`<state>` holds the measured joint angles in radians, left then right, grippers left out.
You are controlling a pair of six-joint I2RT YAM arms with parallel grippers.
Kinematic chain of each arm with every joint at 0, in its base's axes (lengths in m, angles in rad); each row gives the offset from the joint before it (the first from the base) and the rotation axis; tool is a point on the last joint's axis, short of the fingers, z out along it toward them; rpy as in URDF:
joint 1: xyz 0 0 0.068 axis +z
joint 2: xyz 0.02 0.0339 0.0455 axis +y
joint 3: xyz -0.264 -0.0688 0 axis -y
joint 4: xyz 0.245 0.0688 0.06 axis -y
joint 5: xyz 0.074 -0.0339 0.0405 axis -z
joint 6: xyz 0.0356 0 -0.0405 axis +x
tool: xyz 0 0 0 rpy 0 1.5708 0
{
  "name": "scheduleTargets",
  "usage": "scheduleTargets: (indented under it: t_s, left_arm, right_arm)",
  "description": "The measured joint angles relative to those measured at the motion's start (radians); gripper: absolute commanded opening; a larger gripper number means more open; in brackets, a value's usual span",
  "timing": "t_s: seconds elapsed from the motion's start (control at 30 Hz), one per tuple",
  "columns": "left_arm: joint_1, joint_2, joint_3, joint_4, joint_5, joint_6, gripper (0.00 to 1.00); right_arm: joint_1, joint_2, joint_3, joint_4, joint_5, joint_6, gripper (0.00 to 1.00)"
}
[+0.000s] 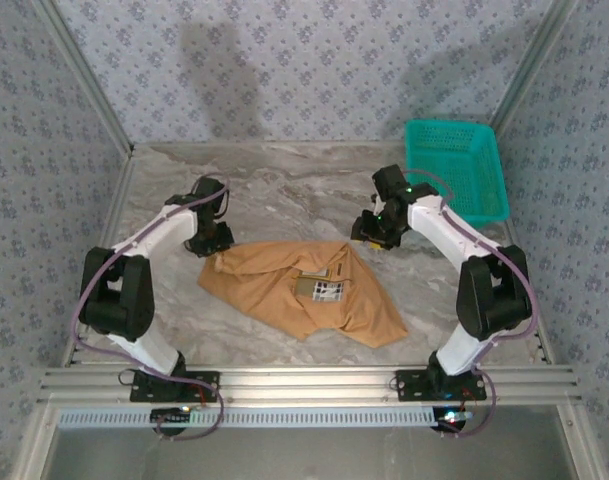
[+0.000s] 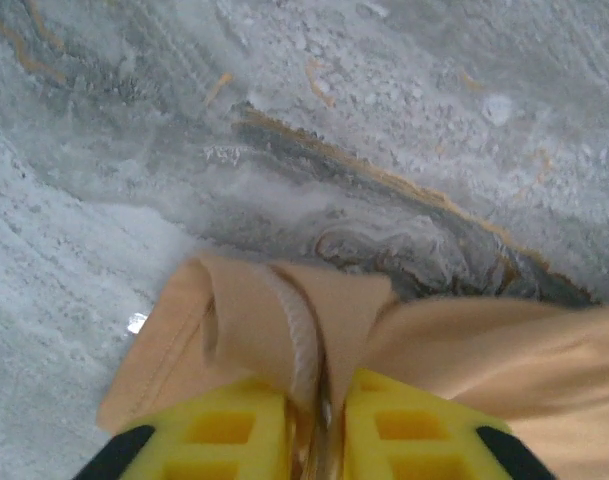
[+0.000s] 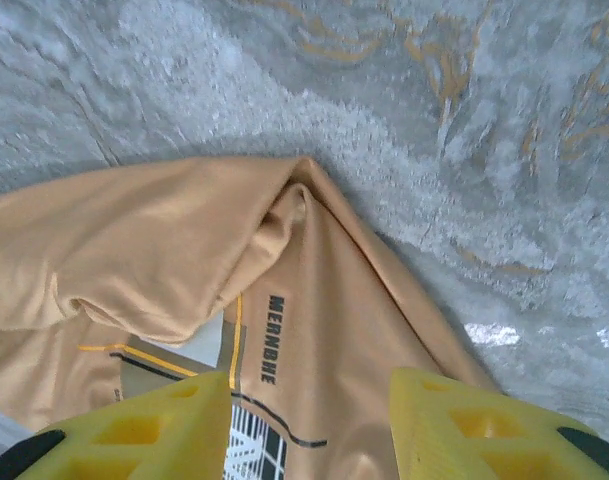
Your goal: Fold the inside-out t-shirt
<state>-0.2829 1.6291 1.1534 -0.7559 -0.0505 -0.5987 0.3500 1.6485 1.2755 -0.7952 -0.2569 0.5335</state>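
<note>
The inside-out t-shirt [image 1: 284,290] lies crumpled flat on the marble table, tan, with a grey printed patch [image 1: 324,290] facing up. My left gripper [image 1: 212,243] is at the shirt's far left corner. In the left wrist view its yellow fingers [image 2: 224,425] stand close together with a fold of the shirt [image 2: 284,320] and its white seam pinched between them. My right gripper [image 1: 369,232] is at the shirt's far right corner. In the right wrist view its fingers [image 3: 454,425] stand wide apart over the cloth [image 3: 134,240] and the printed patch [image 3: 249,445], holding nothing.
A teal plastic basket [image 1: 452,124] stands at the back right corner of the table [image 1: 284,190]. Patterned walls close in the back and both sides. An aluminium rail runs along the near edge by the arm bases.
</note>
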Motion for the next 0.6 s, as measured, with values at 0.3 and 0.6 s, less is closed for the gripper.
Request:
scheduleTargets:
  t_s: [0.3,0.6]
  left_arm:
    - [-0.132,-0.15,0.004,0.044,-0.039,0.074,0.55]
    - [-0.473,0.077,0.085,0.255,0.089,0.364,0.61]
  right_arm:
    - [0.126,-0.048,-0.132,0.096,0.01,0.037,0.2]
    - [0.138,-0.27,-0.48,0.109,0.059,0.112,0.04]
